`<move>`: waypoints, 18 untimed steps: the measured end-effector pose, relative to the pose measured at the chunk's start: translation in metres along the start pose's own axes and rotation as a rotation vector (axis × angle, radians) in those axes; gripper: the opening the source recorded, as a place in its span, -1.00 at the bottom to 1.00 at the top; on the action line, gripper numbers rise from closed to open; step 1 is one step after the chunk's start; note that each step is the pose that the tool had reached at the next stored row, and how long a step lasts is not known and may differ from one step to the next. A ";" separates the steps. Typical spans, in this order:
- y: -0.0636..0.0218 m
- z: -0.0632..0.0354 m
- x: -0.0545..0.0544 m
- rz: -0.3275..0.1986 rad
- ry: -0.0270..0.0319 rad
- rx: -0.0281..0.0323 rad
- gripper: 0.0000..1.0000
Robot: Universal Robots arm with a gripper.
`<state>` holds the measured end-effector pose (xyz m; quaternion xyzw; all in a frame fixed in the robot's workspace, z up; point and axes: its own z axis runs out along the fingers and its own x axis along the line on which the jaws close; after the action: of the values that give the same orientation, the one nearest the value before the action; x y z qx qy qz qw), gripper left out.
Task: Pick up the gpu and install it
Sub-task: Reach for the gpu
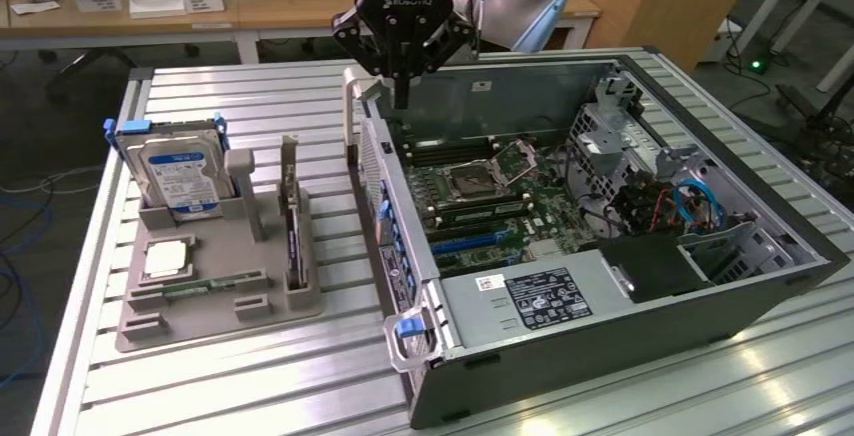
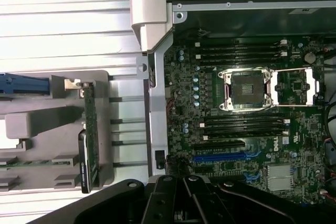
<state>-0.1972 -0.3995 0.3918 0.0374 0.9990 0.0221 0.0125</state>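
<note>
Overhead, the tool [image 1: 396, 84] hangs in the upper middle of the exterior view, its fingers pressed together on nothing, above the left-hand wall of the open computer case [image 1: 641, 346]. The gpu [image 1: 291, 218] stands on edge in a slot of the grey holder [image 1: 214, 311] on the slatted tabletop [image 1: 240, 386], left of centre in that view and well apart from the tool. A hard drive [image 1: 180, 178] stands upright near it, further left. Inside the case sits the motherboard's CPU socket [image 1: 497, 171].
</note>
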 end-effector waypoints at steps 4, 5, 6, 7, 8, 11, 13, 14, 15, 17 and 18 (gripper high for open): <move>-0.0004 0.0001 0.004 0.000 0.0000 -0.0001 -0.79; -0.0005 0.0001 0.006 0.000 0.0000 0.0000 -0.79; -0.0006 0.0001 0.007 0.000 0.0000 0.0000 -0.79; -0.0007 0.0001 0.008 0.000 0.0000 0.0000 -0.79; -0.0008 0.0001 0.009 0.000 0.0000 0.0000 -0.79; -0.0011 0.0001 0.012 0.000 0.0000 0.0000 -0.79; -0.0013 0.0001 0.015 0.000 0.0000 0.0000 -0.79; -0.0014 0.0001 0.016 0.000 0.0000 0.0000 -0.79; -0.0015 0.0001 0.017 0.000 0.0000 0.0000 -0.79; -0.0017 0.0002 0.020 0.000 0.0000 0.0000 -0.79; -0.0018 0.0002 0.021 0.000 -0.0001 -0.0001 -0.79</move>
<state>-0.2183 -0.3997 0.3910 0.0374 0.9990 0.0221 0.0125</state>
